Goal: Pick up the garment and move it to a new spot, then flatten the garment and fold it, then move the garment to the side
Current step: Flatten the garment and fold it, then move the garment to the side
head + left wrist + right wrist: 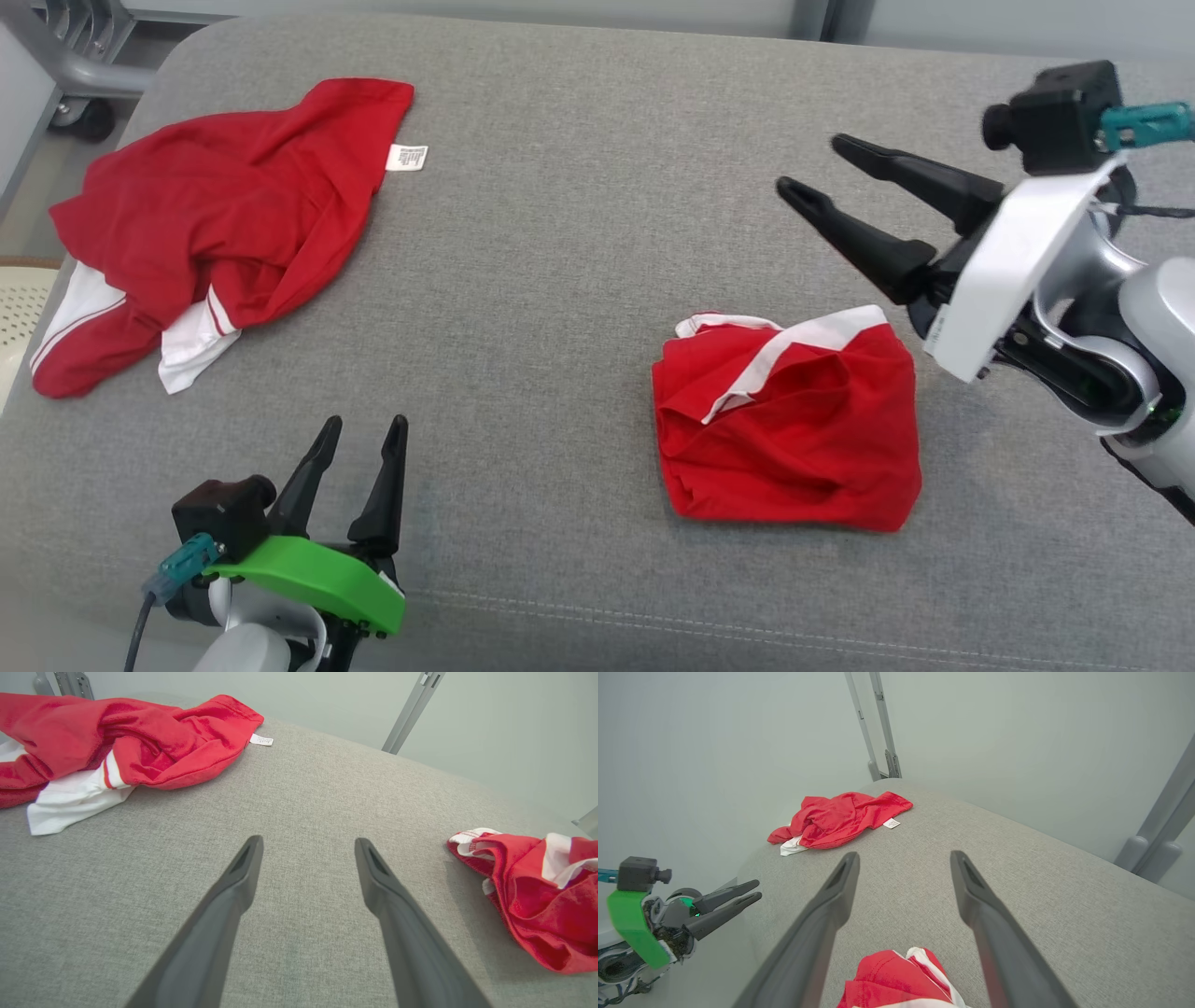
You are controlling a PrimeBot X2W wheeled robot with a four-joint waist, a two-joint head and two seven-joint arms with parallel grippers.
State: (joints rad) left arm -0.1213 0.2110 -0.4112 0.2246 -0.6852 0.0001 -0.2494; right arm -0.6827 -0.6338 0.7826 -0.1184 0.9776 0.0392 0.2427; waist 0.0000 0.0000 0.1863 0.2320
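Note:
A red garment [789,429] with white trim lies folded into a compact bundle on the grey cushioned surface [579,233], right of centre. It also shows at the right edge of the left wrist view [542,905] and at the bottom of the right wrist view [896,980]. My right gripper [814,166] hangs open above and behind the garment, with nothing between its fingers [903,858]. My left gripper [366,425] stands open at the lower left over bare fabric [308,843], well apart from the garment.
A second red garment [224,215] with white parts and a small label lies crumpled at the far left, near the surface's edge. A metal frame with a caster [79,93] stands beyond the top left corner. A cream perforated object [19,308] sits off the left edge.

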